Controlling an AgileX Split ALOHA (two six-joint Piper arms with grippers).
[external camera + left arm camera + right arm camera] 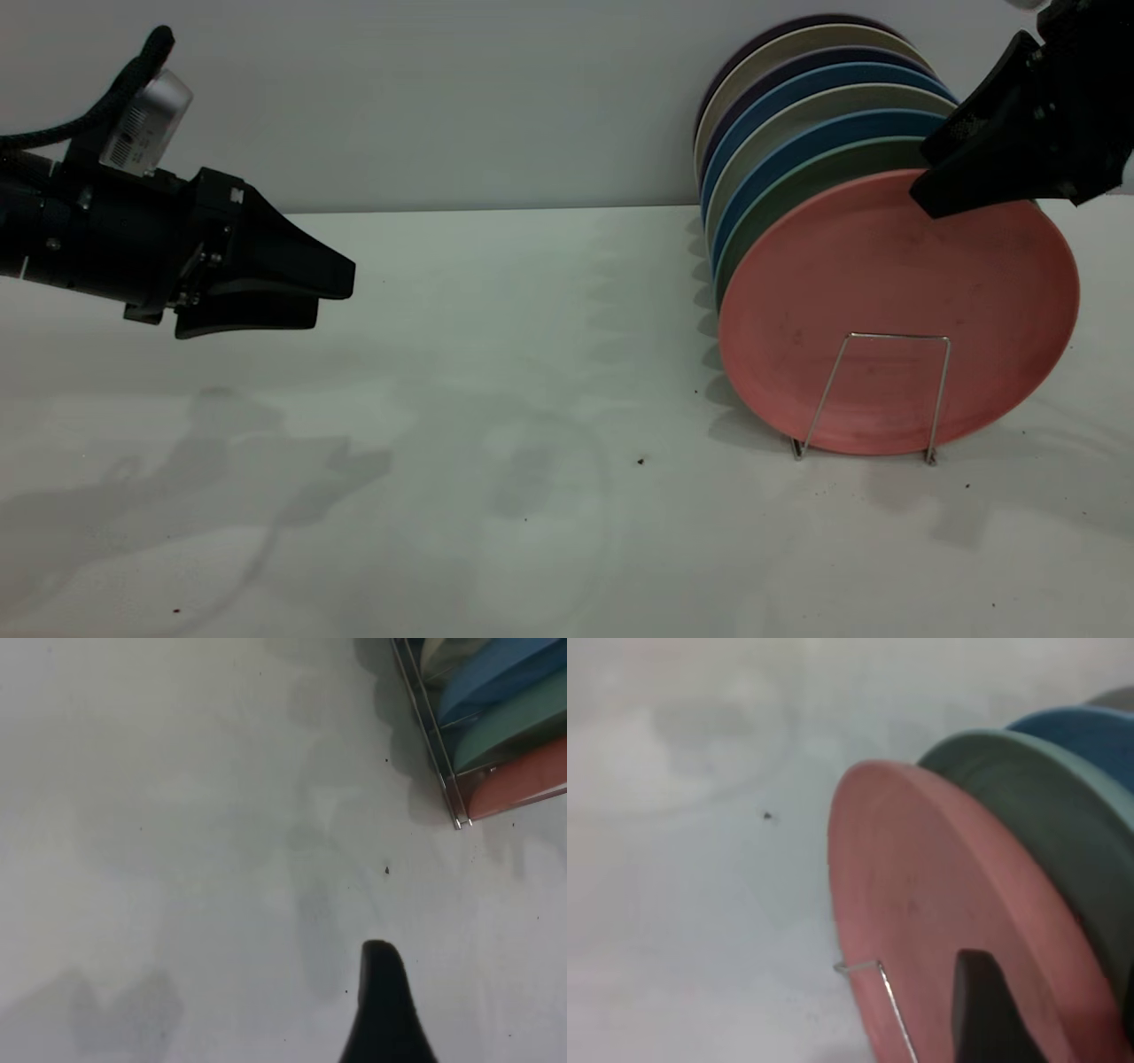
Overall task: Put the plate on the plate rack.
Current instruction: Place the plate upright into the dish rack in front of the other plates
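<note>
The salmon-pink plate (895, 292) stands upright in the front slot of the plate rack (895, 335), leaning back against the mint-green plate (797, 190). My right gripper (926, 177) hangs open over the pink plate's top rim. In the right wrist view one finger (983, 1010) is in front of the plate's face (921, 886), beside a wire loop (889, 1001); the other finger is hidden behind the plate. My left gripper (335, 297) hovers open and empty at the far left, above the table. Its wrist view shows one finger (383, 1001), with the rack's rail (432, 744) and the pink plate's edge (523, 780) farther off.
Behind the pink plate several more plates fill the rack: green, blue (797, 146), grey and dark ones. The white table (496, 399) stretches between the two arms, with a few dark specks (640, 461). A pale wall rises behind.
</note>
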